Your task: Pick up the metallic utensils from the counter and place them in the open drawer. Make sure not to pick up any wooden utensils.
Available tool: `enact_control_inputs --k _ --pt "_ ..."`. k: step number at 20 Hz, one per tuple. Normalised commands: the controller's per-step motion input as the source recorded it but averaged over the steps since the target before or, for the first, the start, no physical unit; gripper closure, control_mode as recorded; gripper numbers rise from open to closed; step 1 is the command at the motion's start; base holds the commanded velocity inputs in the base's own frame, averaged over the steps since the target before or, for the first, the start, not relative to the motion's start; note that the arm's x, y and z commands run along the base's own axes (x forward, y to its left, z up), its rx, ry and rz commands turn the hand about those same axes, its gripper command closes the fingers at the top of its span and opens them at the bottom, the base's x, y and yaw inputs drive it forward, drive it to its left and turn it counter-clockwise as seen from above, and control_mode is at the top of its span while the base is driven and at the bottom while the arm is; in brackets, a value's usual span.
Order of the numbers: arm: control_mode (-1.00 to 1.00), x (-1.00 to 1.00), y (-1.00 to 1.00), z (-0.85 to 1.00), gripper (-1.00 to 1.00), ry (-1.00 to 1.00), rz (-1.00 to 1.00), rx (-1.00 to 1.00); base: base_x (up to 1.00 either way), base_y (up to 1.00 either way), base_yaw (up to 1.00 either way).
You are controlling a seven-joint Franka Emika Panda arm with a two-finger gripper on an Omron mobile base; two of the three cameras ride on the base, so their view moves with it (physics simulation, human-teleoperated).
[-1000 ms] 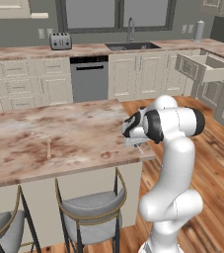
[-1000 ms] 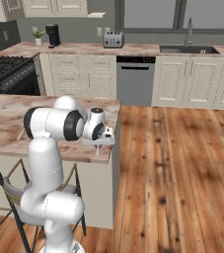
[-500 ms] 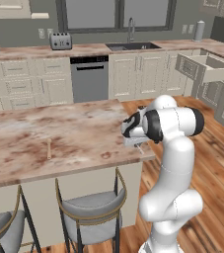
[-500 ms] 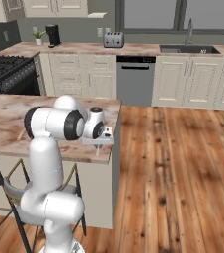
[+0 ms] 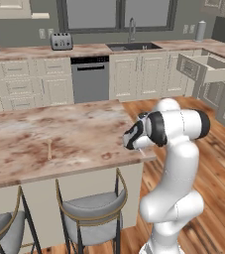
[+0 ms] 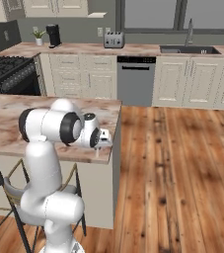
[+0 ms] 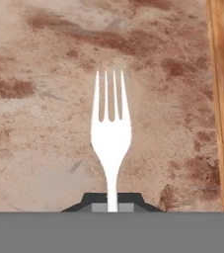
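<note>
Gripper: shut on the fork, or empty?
Shut on the fork: its handle runs down between the gripper's fingertips in the hand view.

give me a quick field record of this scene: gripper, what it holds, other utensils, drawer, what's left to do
gripper: shut on the fork, at the counter's right edge
fork: white, held by its handle, tines pointing away from the hand, over the counter
wooden stick: lying flat on the counter, far left of the arm, untouched
drawer: open, across the wood floor on the far right
left to do: carry the fork to the drawer
</note>
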Motion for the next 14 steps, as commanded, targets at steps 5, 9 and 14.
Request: enact_control_inputs --k 5,9,14 --pt "-1.00 -0.24 -0.08 0.88 1.00 0.02 0.00 -0.01 0.00 0.00 0.00" --pt "-1.00 -0.13 -0.04 1.00 1.00 0.04 0.00 0.00 0.00 0.00 0.00" --pt "-1.00 -0.13 -0.01 1.00 1.00 0.03 0.00 -0.01 0.00 0.00 0.00"
